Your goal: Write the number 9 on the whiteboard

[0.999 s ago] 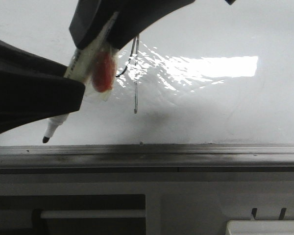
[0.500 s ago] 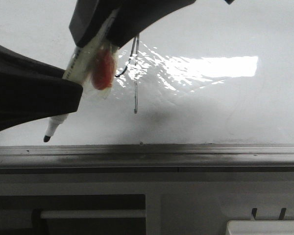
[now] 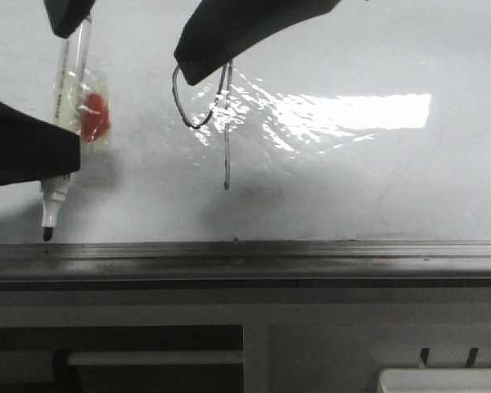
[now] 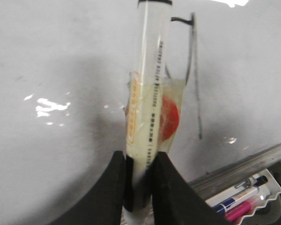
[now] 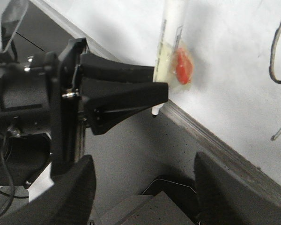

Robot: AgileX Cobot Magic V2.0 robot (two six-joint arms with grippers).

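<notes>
The number 9 is a thin dark loop with a long straight tail on the glossy whiteboard. It also shows in the left wrist view and the right wrist view. My left gripper is shut on a white marker pen, near its lower end. The pen stands almost upright, left of the 9, black tip down just above the grey ledge. A red tag in clear tape hangs on the pen. My right gripper is open and empty, with the loop partly behind one finger.
Below the ledge a white bar lies in a dark recess, and a white box sits at the lower right. In the left wrist view a tray with several coloured pens lies under the ledge.
The right gripper's fingers have spread apart off the pen's upper end. The pen has swung from tilted to almost upright and moved left in my left gripper. The 9's loop now shows.
</notes>
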